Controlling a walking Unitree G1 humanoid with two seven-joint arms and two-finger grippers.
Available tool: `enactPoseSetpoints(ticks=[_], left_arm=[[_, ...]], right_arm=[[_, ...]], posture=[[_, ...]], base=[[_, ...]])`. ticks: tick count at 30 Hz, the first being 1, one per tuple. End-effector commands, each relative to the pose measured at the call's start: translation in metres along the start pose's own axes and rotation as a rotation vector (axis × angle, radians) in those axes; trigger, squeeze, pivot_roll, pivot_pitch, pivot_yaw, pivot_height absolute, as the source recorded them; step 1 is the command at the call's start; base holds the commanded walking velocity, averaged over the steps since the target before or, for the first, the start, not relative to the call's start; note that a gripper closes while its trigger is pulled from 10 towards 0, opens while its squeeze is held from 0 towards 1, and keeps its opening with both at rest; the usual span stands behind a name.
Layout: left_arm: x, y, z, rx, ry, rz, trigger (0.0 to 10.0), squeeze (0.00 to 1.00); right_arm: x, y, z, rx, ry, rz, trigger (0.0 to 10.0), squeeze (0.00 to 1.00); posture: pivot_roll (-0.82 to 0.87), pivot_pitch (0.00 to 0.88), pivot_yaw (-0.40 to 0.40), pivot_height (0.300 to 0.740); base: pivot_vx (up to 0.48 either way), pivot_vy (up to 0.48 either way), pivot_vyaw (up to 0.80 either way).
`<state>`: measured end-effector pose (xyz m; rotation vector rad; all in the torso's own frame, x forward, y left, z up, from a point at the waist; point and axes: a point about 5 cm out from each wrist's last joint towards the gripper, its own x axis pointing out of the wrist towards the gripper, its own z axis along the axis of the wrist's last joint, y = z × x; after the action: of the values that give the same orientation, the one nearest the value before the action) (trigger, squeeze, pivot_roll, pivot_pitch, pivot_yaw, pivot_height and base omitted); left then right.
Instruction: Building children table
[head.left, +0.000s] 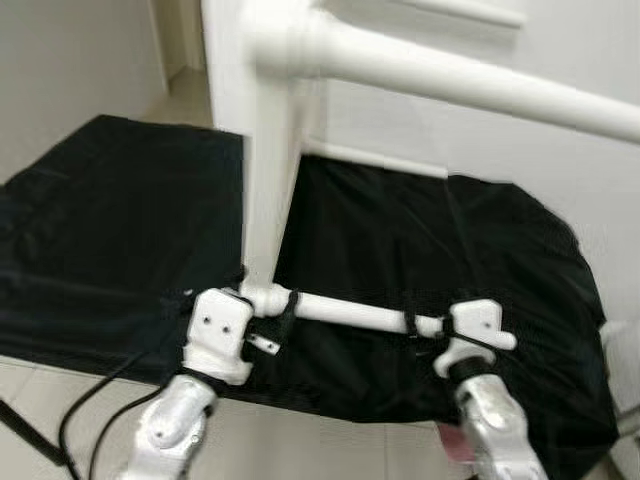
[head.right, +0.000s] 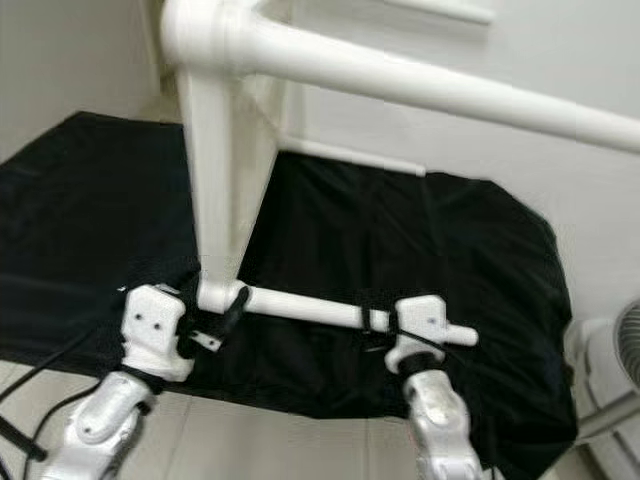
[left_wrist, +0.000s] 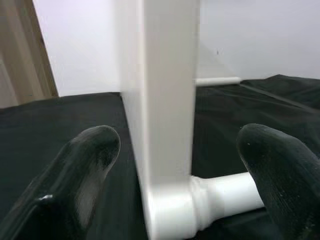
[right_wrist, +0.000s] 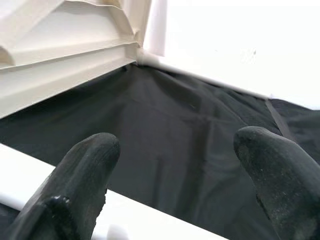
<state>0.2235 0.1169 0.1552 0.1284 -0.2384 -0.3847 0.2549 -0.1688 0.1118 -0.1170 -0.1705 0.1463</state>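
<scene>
In the left eye view, a white children's table stands tipped on its side on a black cloth, 1 leg lying low across the cloth; no writing is legible. The left pincer is at the leg's joint, the right pincer near its free end. In the left wrist view, the fingers straddle the joint, spread apart. In the right wrist view, the fingers gape over the leg, not gripping.

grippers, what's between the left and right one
In the left eye view, a white table leg spans from the left gripper to the right gripper, above black cloth.
</scene>
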Motion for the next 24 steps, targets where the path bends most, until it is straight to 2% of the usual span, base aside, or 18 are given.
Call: enactPoseSetpoints(ticks=[1,9,10,21,24], left_arm=[[0.003,-0.007,-0.001,-0.001,0.010,-0.022,10.0,0.00],[0.011,-0.009,0.001,0.040,0.024,-0.026,10.0,0.00],[0.016,-0.011,0.003,0.053,0.031,-0.032,10.0,0.00],[0.028,-0.014,0.008,0.032,0.057,-0.013,10.0,0.00],[0.034,-0.013,0.008,0.001,0.070,0.008,10.0,0.00]], right_arm=[[-0.003,-0.008,-0.003,-0.011,0.014,-0.023,10.0,0.00],[-0.002,-0.010,-0.004,-0.016,0.012,-0.024,10.0,0.00],[-0.001,-0.011,-0.003,-0.018,0.009,-0.025,10.0,0.00],[0.003,-0.015,0.000,-0.032,-0.005,-0.038,10.0,0.00],[0.004,-0.016,0.001,-0.037,-0.006,-0.041,10.0,0.00]], posture=[[0.04,0.000,-0.125,0.740],[0.04,0.000,-0.124,0.740],[0.03,0.000,-0.122,0.740],[0.02,0.000,-0.117,0.740],[0.02,0.000,-0.118,0.740]], base=[[0.000,0.000,0.00],[0.000,0.000,0.00],[0.000,0.000,0.00],[0.000,0.000,0.00],[0.000,0.000,0.00]])
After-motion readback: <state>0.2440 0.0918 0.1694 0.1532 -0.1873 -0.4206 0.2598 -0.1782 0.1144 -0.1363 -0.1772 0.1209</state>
